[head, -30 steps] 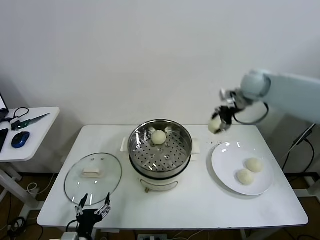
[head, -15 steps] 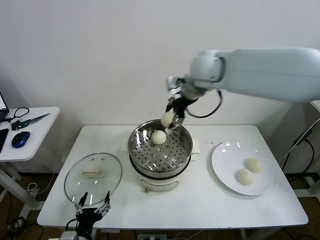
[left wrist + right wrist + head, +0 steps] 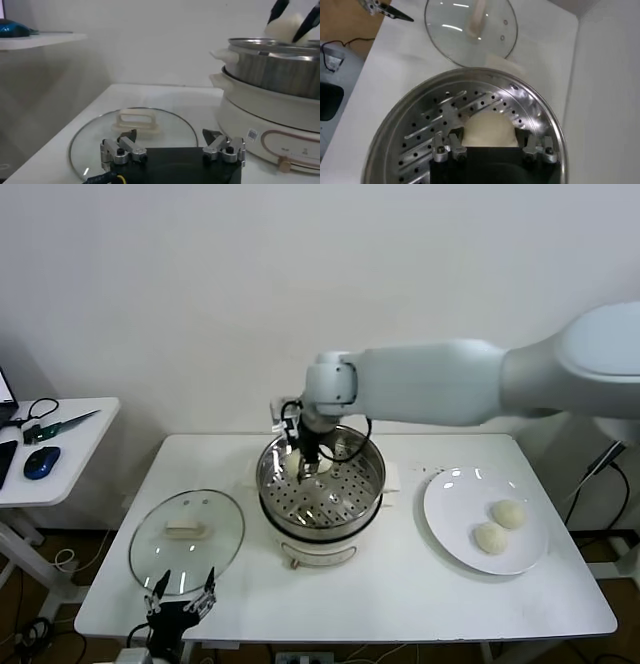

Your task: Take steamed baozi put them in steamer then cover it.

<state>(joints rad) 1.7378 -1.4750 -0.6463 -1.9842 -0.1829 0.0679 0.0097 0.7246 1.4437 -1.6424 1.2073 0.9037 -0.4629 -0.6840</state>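
Note:
My right gripper (image 3: 491,138) is shut on a cream-white baozi (image 3: 487,131) and holds it well over the perforated floor of the steel steamer (image 3: 420,115). In the head view that gripper (image 3: 306,464) is above the steamer (image 3: 370,484) at its back left. From the left wrist view the held baozi (image 3: 287,27) shows above the steamer rim (image 3: 270,47) between two dark fingers. Two more baozi (image 3: 509,514) (image 3: 490,537) lie on the white plate (image 3: 450,494). The glass cover (image 3: 187,529) lies flat to the left of the steamer. My left gripper (image 3: 183,599) waits open at the table's front edge, near the cover (image 3: 135,127).
The steamer sits on a white pot base (image 3: 320,552) with side handles in the middle of the white table (image 3: 400,594). A side table (image 3: 60,444) on the left carries a mouse, scissors and a knife. My right arm (image 3: 430,384) spans the space above the steamer's back.
My right arm has swung left from near the plate across to the steamer with the baozi and is lowering it. The baozi lying in the steamer is now partly hidden behind the gripper.

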